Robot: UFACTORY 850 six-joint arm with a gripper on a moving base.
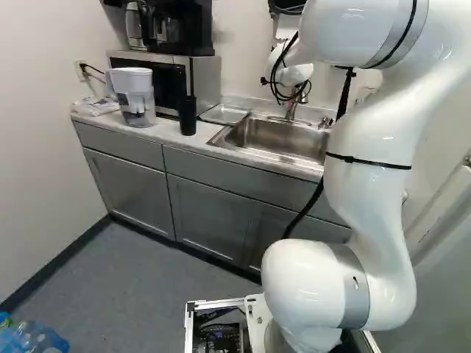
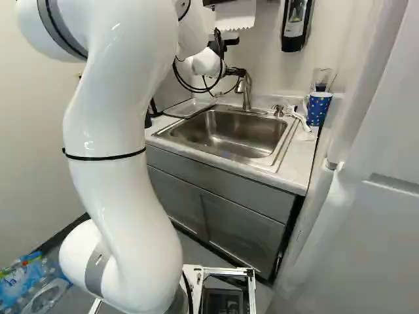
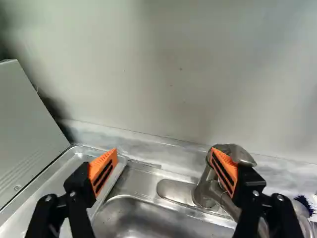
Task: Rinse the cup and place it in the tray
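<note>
Presently, as seen and judged:

Item: gripper, one. Fingers spread wide, orange pads facing one another across a broad gap; nothing held between them.

Item: faucet, metal. Partly behind the finger on its side in the wrist view, its head overlapped by that fingertip; contact cannot be told. No running water can be made out.

Item: tray, metal. Lying beneath and ahead of the opposite finger, on the counter beside the sink.

Item: sink, steel. Below the fingers, its back part showing between them.

Item: cup, two candidates, both outside the fingers and out of the wrist view. First, a black tumbler, upright, off past the tray-side finger, near the tray. Second, a blue dotted mug, off past the faucet-side finger, on the counter at the far side of the sink. Which one the task means cannot be told.

Step in hand, by judgement: work at the faucet, apparently the water control; whether for starting or ending the rinse, uncertain.

Next move, by judgement: line up the faucet-side finger with the control and nudge it gently, keeping the other finger off the tray. Afterwards, go to the cup with fingers apart, close around it, then carry it upright.

Risk: a sideways knock against the spout.
</note>
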